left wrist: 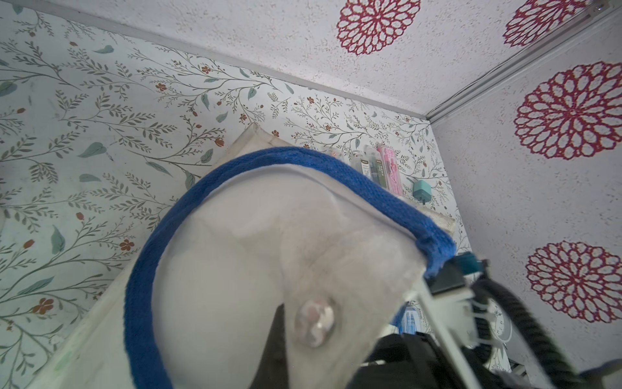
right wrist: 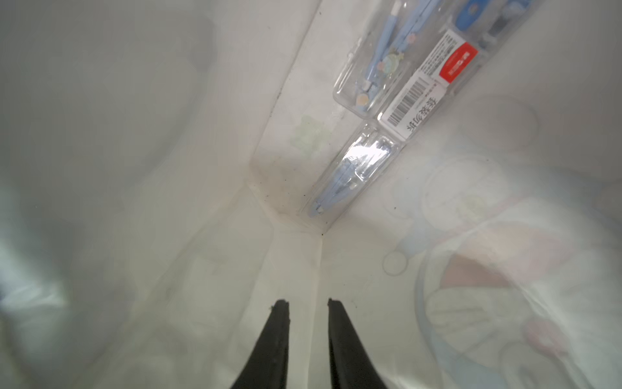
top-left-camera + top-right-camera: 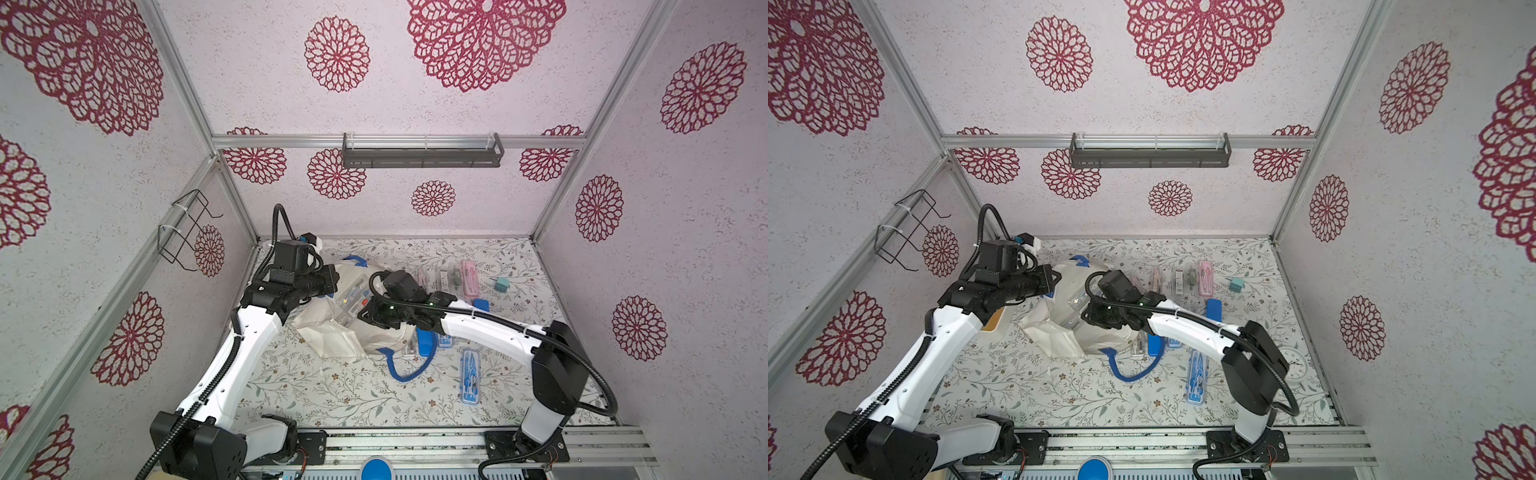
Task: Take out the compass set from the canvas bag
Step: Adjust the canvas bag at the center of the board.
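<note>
The off-white canvas bag [image 3: 332,332] [image 3: 1054,336] lies crumpled on the table's left half, mouth toward the right arm. One blue handle [image 3: 401,370] trails on the table. My left gripper [image 3: 334,282] is shut on the bag's rim, holding it up; fabric and the other blue handle [image 1: 141,269] drape over it in the left wrist view. My right gripper [image 2: 308,303] is inside the bag, jaws a narrow gap apart with nothing between them. Clear compass set cases [image 2: 353,175] holding blue compasses lie in the bag's far corner, ahead of the fingertips and apart from them.
Several slim cases lie on the table right of the bag: a pink one [image 3: 469,274], a blue one [image 3: 471,376], a blue box [image 3: 426,345]. A teal block [image 3: 502,284] and a white clock [image 3: 1293,365] sit near the right wall.
</note>
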`<control>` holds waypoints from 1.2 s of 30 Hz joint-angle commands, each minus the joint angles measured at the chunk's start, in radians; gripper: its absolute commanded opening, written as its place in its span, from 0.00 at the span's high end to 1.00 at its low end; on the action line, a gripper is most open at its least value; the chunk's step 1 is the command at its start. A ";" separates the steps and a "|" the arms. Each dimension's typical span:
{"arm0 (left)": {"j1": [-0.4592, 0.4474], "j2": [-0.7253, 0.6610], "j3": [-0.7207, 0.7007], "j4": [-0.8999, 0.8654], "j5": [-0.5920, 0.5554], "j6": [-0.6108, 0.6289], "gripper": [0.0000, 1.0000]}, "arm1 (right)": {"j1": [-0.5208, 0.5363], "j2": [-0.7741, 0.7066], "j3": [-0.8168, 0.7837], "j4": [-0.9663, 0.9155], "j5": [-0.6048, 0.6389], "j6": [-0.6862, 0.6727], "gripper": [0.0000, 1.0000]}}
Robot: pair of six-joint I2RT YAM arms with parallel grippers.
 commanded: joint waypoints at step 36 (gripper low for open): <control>-0.045 0.047 0.025 -0.034 0.019 0.037 1.00 | 0.100 -0.121 -0.068 -0.050 0.179 -0.232 0.82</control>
